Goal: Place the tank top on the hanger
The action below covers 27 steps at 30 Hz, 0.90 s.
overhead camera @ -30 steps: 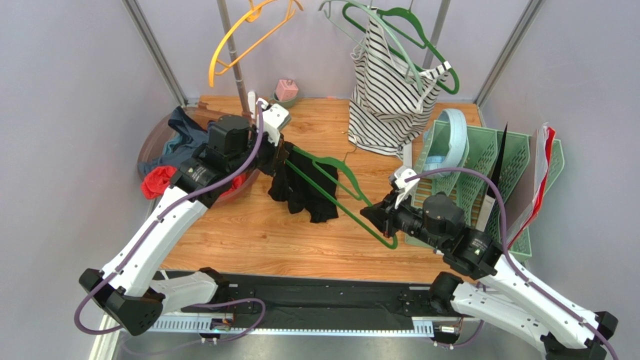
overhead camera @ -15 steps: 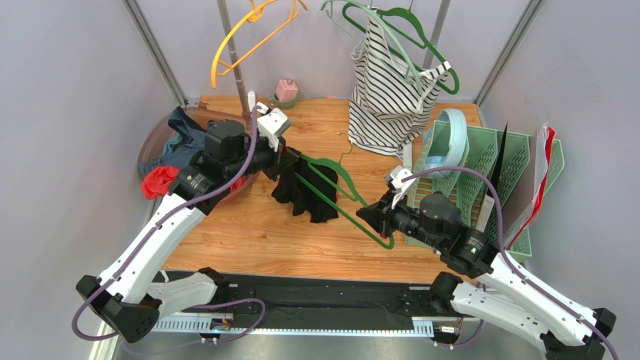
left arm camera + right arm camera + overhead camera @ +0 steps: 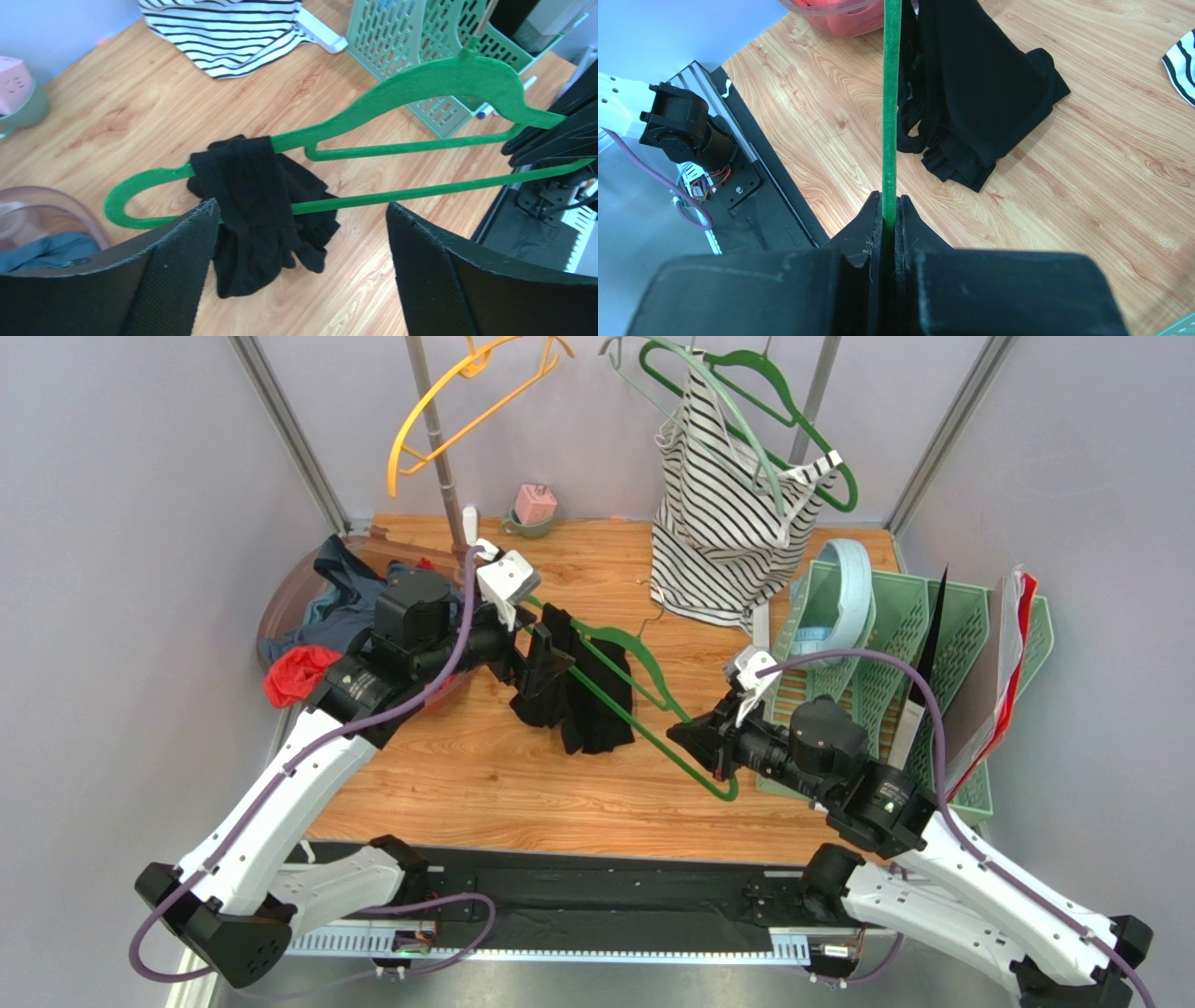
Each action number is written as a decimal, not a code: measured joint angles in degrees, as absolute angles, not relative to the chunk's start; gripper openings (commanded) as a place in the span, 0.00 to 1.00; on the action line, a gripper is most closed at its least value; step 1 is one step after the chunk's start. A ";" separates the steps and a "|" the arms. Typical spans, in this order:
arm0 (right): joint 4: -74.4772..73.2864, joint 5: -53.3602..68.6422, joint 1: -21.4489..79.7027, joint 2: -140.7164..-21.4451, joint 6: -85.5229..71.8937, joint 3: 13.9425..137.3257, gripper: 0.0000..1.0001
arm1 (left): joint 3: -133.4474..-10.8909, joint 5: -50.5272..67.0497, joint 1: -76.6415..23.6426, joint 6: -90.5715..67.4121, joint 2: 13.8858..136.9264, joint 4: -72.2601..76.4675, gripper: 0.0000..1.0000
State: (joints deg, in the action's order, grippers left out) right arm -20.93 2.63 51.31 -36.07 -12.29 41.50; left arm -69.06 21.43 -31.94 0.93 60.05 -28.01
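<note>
The left gripper (image 3: 298, 227) stands spread wide, holding nothing. Just ahead of its fingertips the tank top (image 3: 246, 189) hangs bunched over one arm of the hanger (image 3: 435, 77). The right gripper (image 3: 890, 208) is clamped on the hanger's opposite end. The hanger's length runs straight away from those fingers, towards the left ones.

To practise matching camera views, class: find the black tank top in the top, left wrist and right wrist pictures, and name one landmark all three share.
Top external: tank top at mid-table, draped over the left end of the hanger.
Left wrist: tank top left of centre, hanging over the hanger bars.
Right wrist: tank top at top, just right of the upright hanger bar.
Shared landmark: the green hanger itself.
</note>
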 measured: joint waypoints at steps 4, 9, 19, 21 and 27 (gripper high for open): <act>-21.34 3.99 51.31 -36.01 -12.16 41.50 0.00 | -68.93 20.23 -31.92 2.52 58.00 -28.38 0.96; -23.03 8.27 51.31 -36.93 -11.40 41.76 0.00 | -67.59 22.33 -31.90 5.56 53.08 -27.53 0.94; -26.11 18.61 51.31 -38.59 -9.08 44.40 0.00 | -67.00 37.30 -31.90 10.68 53.95 -29.12 0.92; -26.22 20.05 51.31 -38.59 -8.95 45.08 0.00 | -67.00 40.07 -31.90 10.87 55.27 -29.71 0.92; -26.30 22.13 51.31 -38.50 -8.93 45.80 0.00 | -67.02 43.68 -32.18 10.90 58.59 -31.66 0.84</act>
State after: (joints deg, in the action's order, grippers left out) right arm -26.30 22.13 51.31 -38.50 -8.93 45.80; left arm -67.02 43.68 -32.18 10.90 58.59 -31.66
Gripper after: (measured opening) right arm 0.028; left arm 0.924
